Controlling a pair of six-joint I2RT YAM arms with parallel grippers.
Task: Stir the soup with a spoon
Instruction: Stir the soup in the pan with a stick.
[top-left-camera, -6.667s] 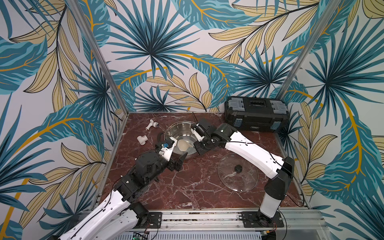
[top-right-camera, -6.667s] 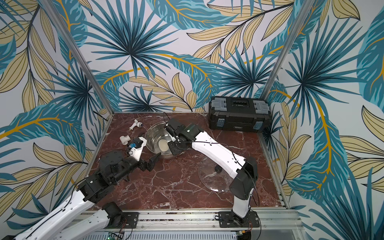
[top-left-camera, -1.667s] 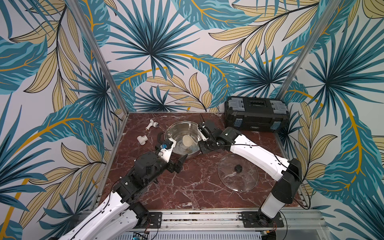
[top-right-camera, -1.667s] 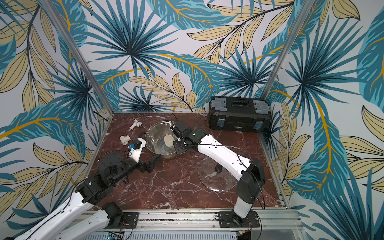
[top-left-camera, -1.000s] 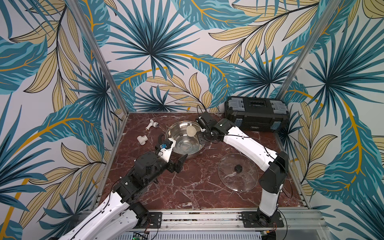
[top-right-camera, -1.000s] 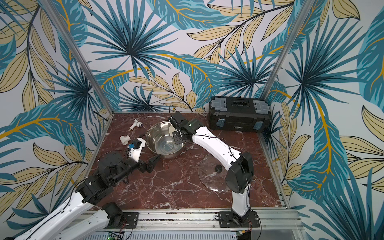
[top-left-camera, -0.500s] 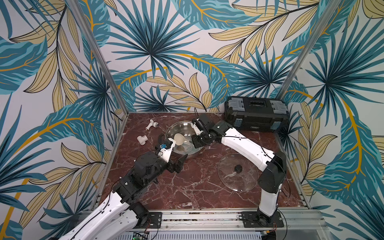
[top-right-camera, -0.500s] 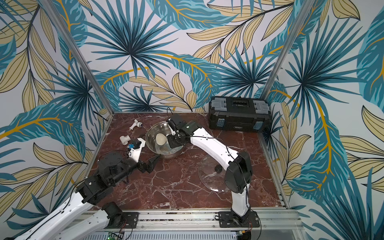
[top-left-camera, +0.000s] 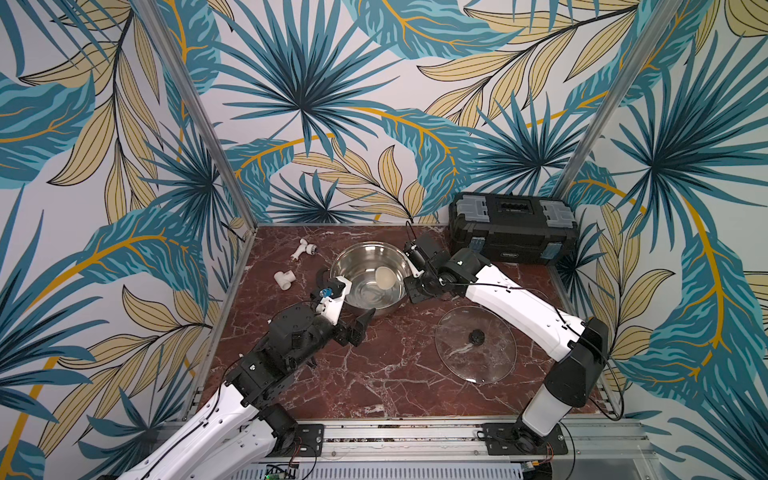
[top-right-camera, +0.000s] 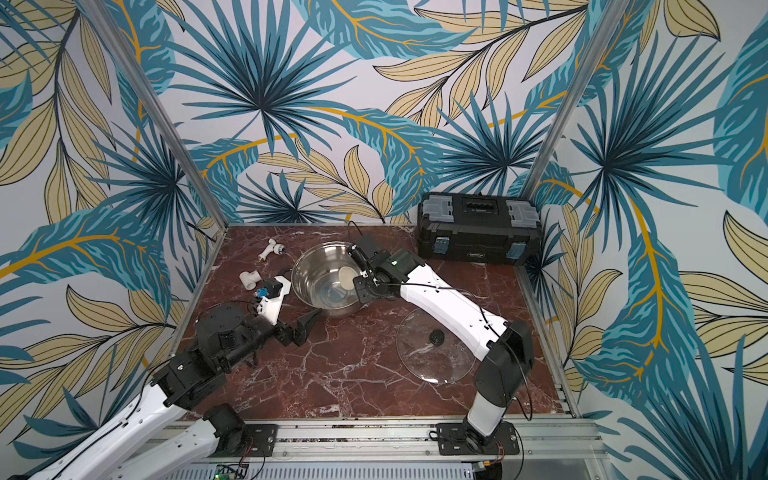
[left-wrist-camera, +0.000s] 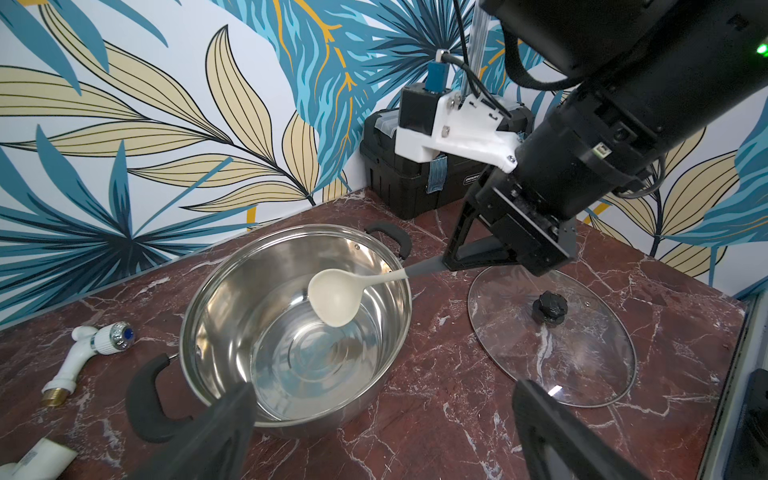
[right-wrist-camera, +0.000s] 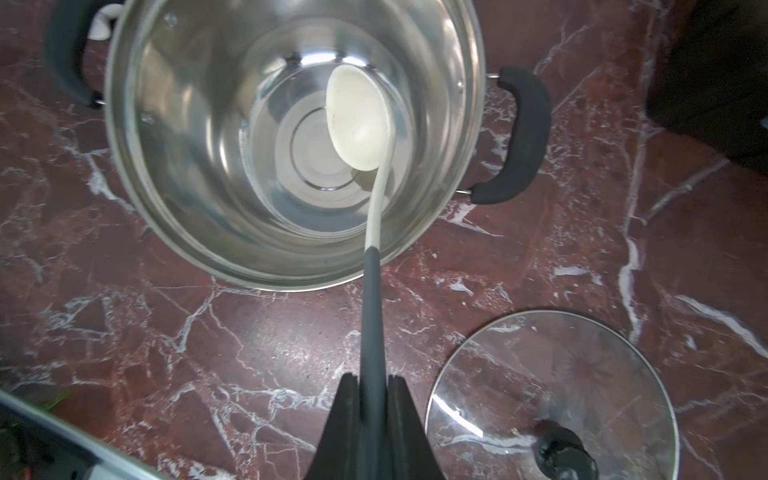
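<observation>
No text can be read; the black toolbox (top-left-camera: 513, 226) at the far right bears a small front label (top-left-camera: 511, 253), too blurred

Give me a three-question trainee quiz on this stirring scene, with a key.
1. True or false: the right claw is shut on the grey handle of the ladle.
2. Fill in: the left claw stands ___, holding nothing.
3. Relative to the steel pot, the glass lid lies: A on it; B on the marble tabletop beside it; C in the left claw.
Key: 1 true; 2 open; 3 B.
</observation>
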